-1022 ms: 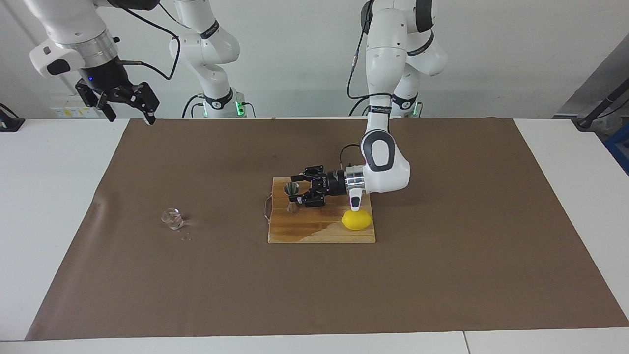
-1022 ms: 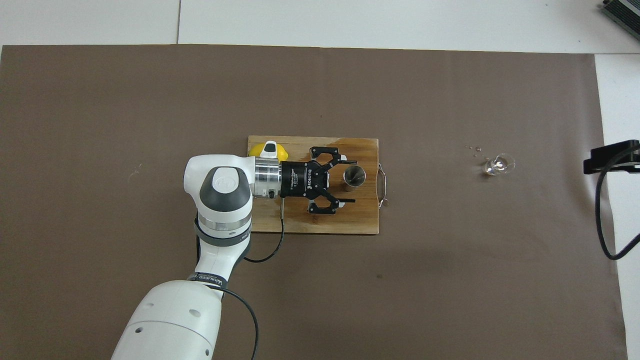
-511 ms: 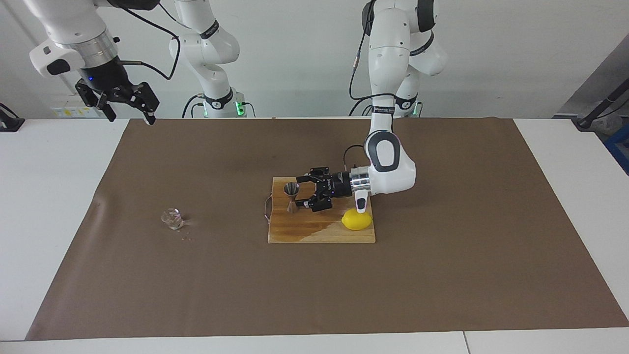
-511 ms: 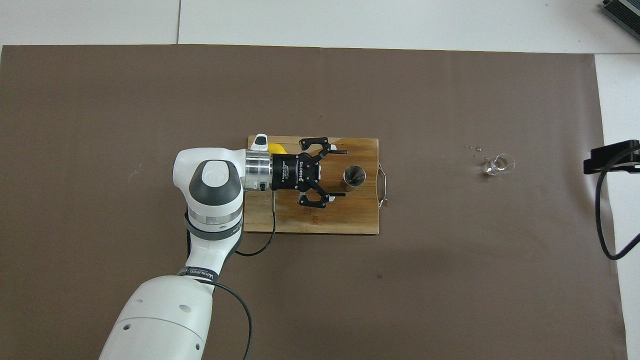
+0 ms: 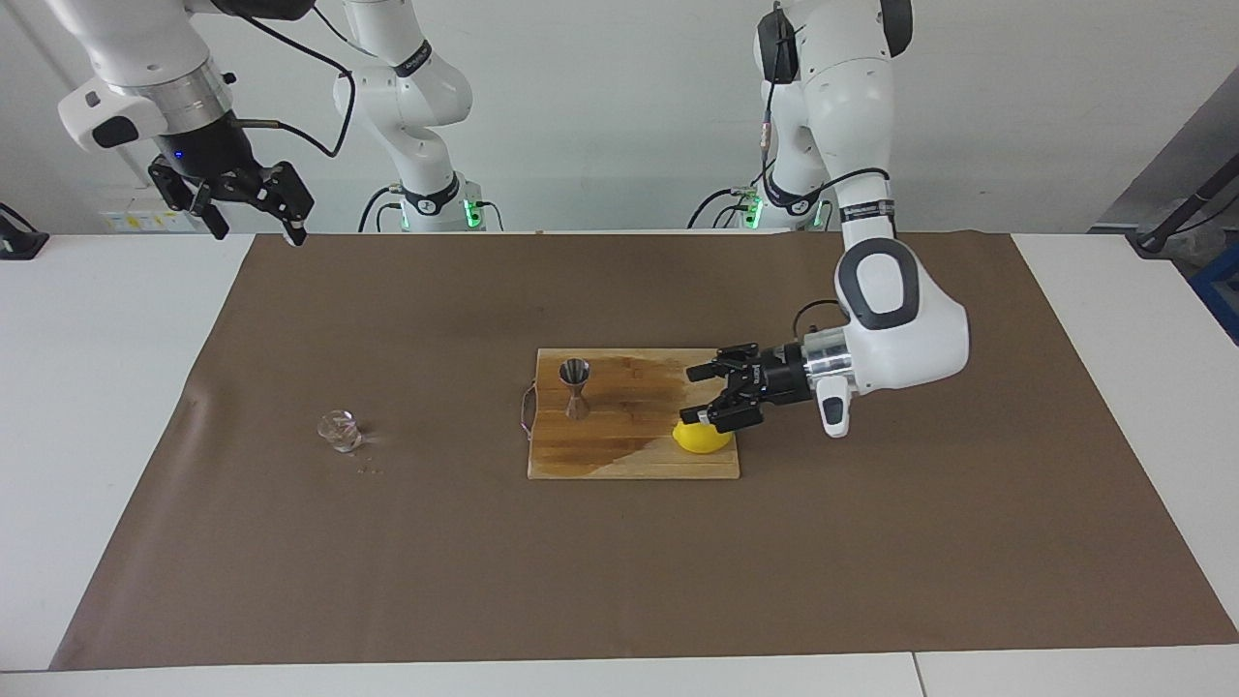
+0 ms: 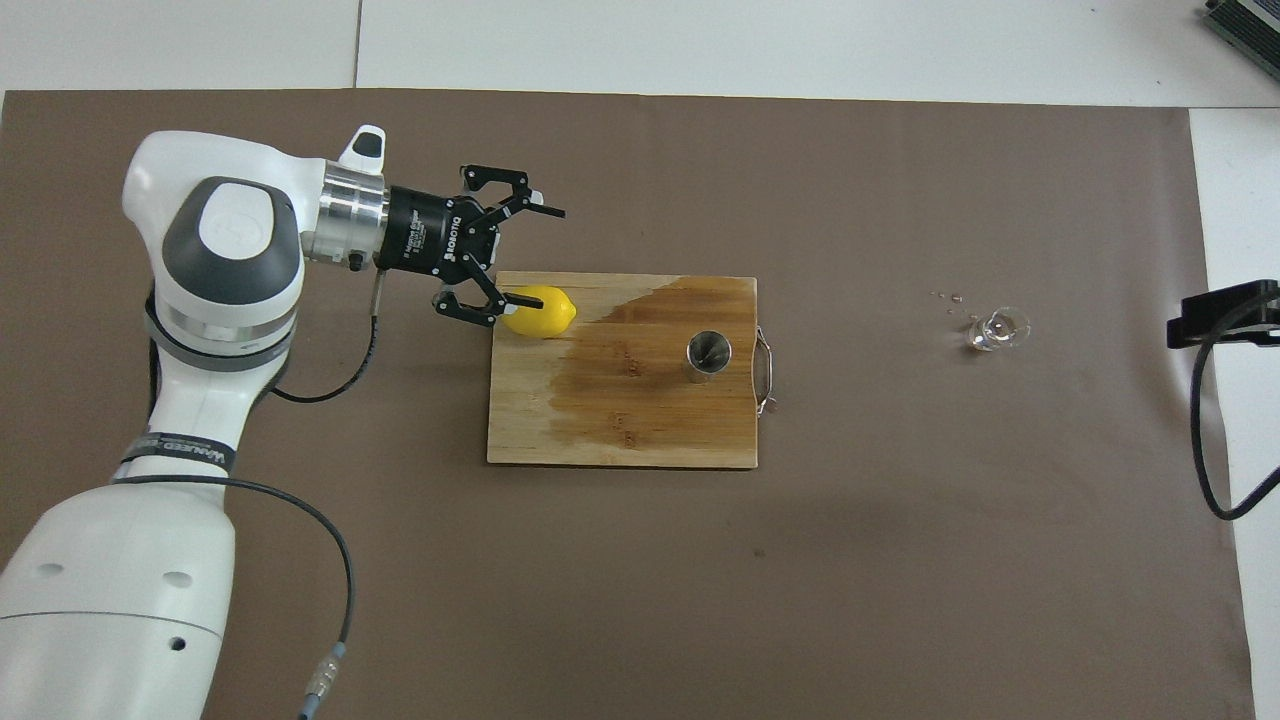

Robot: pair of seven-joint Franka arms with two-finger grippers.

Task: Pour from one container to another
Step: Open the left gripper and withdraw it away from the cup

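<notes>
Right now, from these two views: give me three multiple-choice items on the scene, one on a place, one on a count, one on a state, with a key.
1. Where does the small shiny steel hourglass jigger stand?
A. on the wooden cutting board
B. on the brown mat
C. in the left end effector

2. How many yellow lemons lie on the board?
A. none
B. one
C. two

3. How is the left end effector?
A. shut on the jigger
B. shut on the lemon
C. open, holding nothing

Key: 1 A, the jigger stands upright on the board toward the right arm's end. 2 B, a single lemon lies at the board's corner toward the left arm's end. 3 C, its fingers stand apart over that corner, with nothing between them. The right end effector waits raised and open at the table's edge; the tiny clear glass cup sits on the brown mat.
</notes>
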